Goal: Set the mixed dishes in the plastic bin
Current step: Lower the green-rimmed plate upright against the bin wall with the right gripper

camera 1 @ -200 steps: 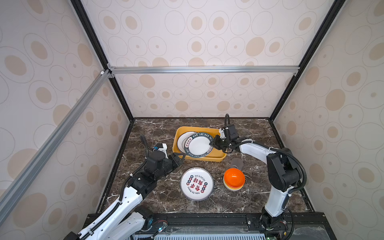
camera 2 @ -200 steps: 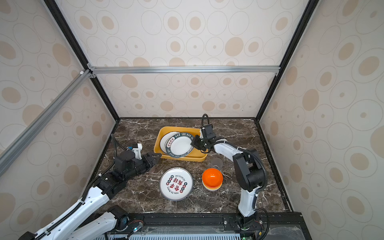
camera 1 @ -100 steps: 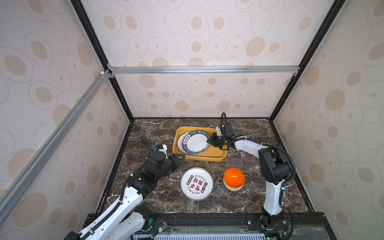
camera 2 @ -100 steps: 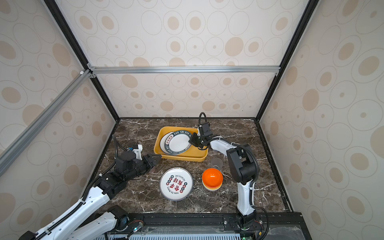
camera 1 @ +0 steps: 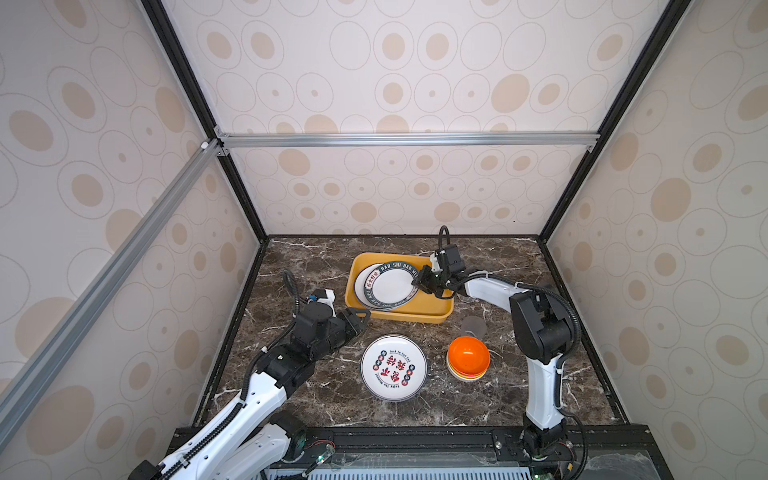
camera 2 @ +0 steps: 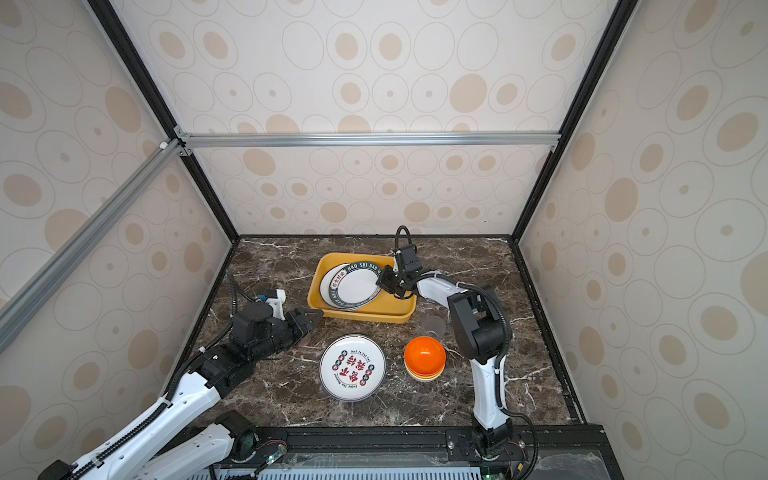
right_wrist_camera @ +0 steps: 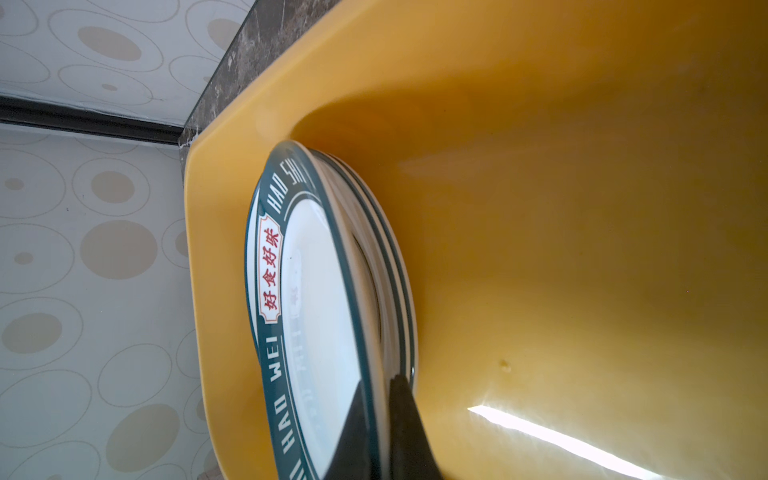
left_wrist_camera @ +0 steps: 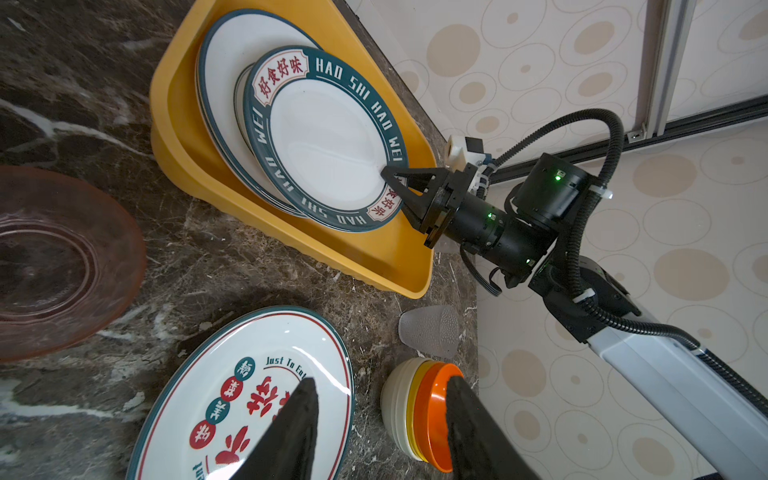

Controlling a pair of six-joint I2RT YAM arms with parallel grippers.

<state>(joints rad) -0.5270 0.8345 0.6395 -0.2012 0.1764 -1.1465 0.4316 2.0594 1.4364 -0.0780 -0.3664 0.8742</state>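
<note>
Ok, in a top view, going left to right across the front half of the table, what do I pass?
In order: left arm → red-character plate → bowl stack → right arm's upright link. The cup overlaps the bowls, so it's skipped.

A dark marble tabletop sits inside walls papered with beige ovals, crossed by a silver rail.

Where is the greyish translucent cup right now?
In both top views the greyish cup stands on the table, right of centre, between the yellow bin's near right corner and the stack of bowls.
</note>
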